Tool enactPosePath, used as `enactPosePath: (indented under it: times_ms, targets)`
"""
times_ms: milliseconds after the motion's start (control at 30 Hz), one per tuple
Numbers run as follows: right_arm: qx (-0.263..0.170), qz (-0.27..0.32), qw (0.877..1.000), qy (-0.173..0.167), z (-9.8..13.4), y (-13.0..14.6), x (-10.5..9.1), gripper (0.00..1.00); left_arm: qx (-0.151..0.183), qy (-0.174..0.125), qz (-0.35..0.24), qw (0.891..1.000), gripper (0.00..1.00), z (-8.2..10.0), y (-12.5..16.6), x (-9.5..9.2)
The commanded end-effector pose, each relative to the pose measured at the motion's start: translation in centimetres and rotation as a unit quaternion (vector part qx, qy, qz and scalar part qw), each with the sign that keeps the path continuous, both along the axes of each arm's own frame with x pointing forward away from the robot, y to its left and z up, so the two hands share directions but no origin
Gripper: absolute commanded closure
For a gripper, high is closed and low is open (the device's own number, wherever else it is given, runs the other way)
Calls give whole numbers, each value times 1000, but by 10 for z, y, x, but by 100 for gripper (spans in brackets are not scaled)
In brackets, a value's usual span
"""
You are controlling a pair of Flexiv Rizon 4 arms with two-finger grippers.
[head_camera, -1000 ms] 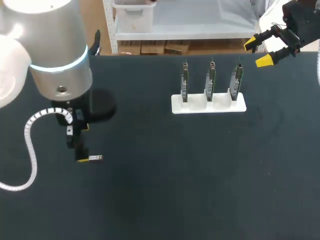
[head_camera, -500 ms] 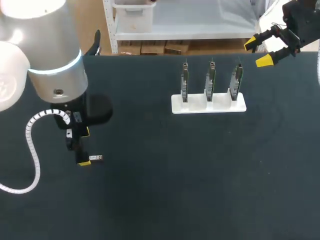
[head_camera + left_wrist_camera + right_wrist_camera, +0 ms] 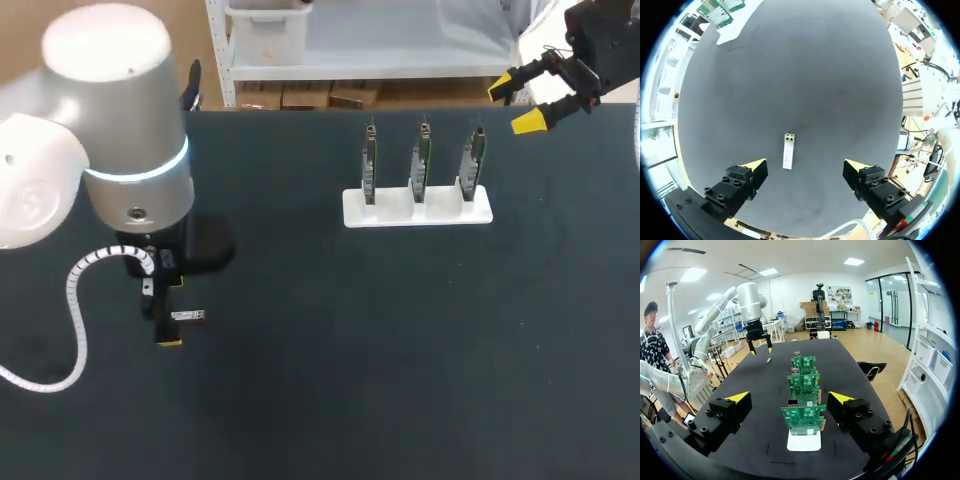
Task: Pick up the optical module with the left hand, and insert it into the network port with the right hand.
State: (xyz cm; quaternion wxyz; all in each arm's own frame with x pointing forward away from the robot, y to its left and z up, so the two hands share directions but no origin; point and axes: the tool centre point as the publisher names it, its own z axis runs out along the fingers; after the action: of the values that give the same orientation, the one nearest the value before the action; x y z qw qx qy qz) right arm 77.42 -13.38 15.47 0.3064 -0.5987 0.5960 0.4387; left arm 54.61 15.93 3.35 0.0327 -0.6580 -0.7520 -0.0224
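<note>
Optical module (image 3: 188, 316) is flat on the table (image 3: 400, 350) on the left arm's side, well apart from the network cards.

Head view:
- Left pincer (image 3: 171, 315) hangs straight down over the module, which pokes out from between the yellow tips. Reads as grasp lineup, not a grab yet.
- White holder (image 3: 418, 208) sits toward the far right with three network cards (image 3: 422, 158) upright in it, edge-on to the camera. Presumably they stand up so the ports are reachable.
- Right pincer (image 3: 514, 105) is by the table's far right corner, spread, with nothing in it. Looks parked for a handover.

Left wrist view:
- Module (image 3: 788, 150) lies between the fingers, nearer one of them and touching neither.
- Left pincer (image 3: 805, 165) is released, wide.
- The module's long axis runs across the closing line, so the fingers would land on its long sides. That is a sensible grip for a thin slab.
- It sits off-centre, so my guess is one finger arrives first and may nudge it.

Right wrist view:
- Right pincer (image 3: 788, 397) is open and empty.
- The network cards (image 3: 802, 420) stand one behind another straight ahead of it on the white holder (image 3: 804, 441). It is already aimed down the row, which likely explains the parking spot.
- Left arm (image 3: 752, 300) stands at the table's far end, with the module (image 3: 769, 360) a small sliver below it.
- Can't pick out the ports clearly.
</note>
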Motion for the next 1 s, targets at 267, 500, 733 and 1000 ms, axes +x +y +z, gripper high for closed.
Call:
enactPosePath:
  times_ms: [267,500,733,1000]
  targets:
    - [0,1,1000,1,0,0,1,0,0,0,6,1000,0,-16,9,8]
    - [0,1,1000,1,0,0,1,0,8,-2,9,1000,0,-22,13,9]
    - [0,1,1000,1,0,0,1,0,21,-1,7,1000,0,-30,14,9]
    - [0,1,1000,1,0,0,1,0,17,-2,9,1000,0,-32,14,9]
